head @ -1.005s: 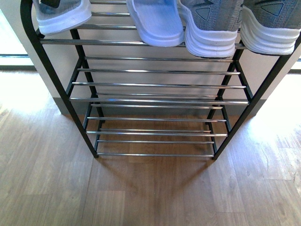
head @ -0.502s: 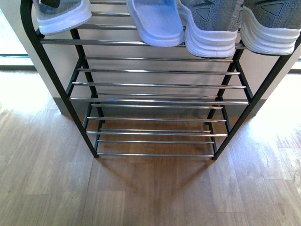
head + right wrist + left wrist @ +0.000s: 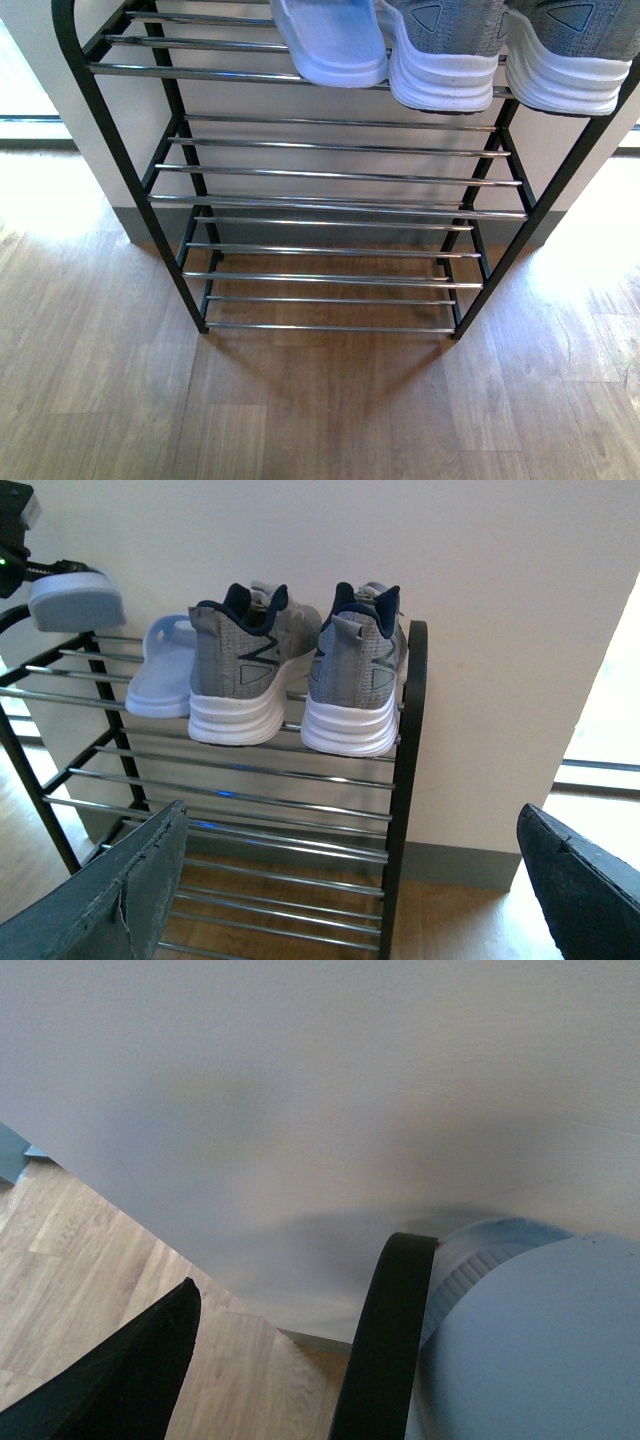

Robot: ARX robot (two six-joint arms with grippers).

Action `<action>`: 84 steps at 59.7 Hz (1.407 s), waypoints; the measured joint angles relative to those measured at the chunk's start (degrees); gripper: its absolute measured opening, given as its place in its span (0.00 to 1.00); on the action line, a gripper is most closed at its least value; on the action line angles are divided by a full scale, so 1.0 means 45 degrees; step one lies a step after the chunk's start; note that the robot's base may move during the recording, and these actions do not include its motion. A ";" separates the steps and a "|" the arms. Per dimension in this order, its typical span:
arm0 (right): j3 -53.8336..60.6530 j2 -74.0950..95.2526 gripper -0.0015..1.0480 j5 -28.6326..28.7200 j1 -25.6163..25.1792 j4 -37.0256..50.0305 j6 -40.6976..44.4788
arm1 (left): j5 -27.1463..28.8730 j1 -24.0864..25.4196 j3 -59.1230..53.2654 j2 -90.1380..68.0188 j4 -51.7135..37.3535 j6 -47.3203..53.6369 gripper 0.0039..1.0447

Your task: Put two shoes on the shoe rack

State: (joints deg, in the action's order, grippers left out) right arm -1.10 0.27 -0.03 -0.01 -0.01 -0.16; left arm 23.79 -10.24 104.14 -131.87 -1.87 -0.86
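three shoes up, one to go
left gripper (image 3: 290,1360) open, the last blue slide (image 3: 75,598) caught on the outside of one finger above the rack (image 3: 405,780); right gripper (image 3: 350,900) wide, empty.

No legible text, brand names, numbers or signs appear in any view. The only markings are outlined navy triangle emblems, without lettering, on the heels of the two grey knit sneakers with thick white soles (image 3: 290,675) standing on the rack.
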 joint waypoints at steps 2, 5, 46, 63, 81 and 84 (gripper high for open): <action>0.0000 0.0000 0.91 0.0000 0.0000 0.0000 0.0000 | 0.0000 -0.0049 -0.0291 0.0112 -0.0131 -0.0034 0.91; 0.0000 0.0000 0.91 0.0000 0.0000 0.0000 0.0000 | 0.0019 -0.0165 -0.0792 0.0325 -0.0340 -0.0029 0.91; 0.0000 0.0000 0.91 0.0000 0.0000 0.0000 0.0000 | 0.0039 -0.0559 -0.2992 0.1953 -0.0835 0.0034 0.91; 0.0000 0.0000 0.91 0.0000 0.0000 0.0000 0.0000 | 0.0039 -0.0559 -0.2992 0.1953 -0.0835 0.0034 0.91; 0.0000 0.0000 0.91 0.0000 0.0000 0.0000 0.0000 | 0.0039 -0.0559 -0.2992 0.1953 -0.0835 0.0034 0.91; 0.0000 0.0000 0.91 0.0000 0.0000 0.0000 0.0000 | 0.0039 -0.0559 -0.2992 0.1953 -0.0835 0.0034 0.91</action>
State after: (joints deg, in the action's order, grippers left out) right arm -1.10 0.27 -0.03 -0.01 -0.01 -0.16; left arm 23.97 -12.75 90.67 -123.09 -5.63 -0.71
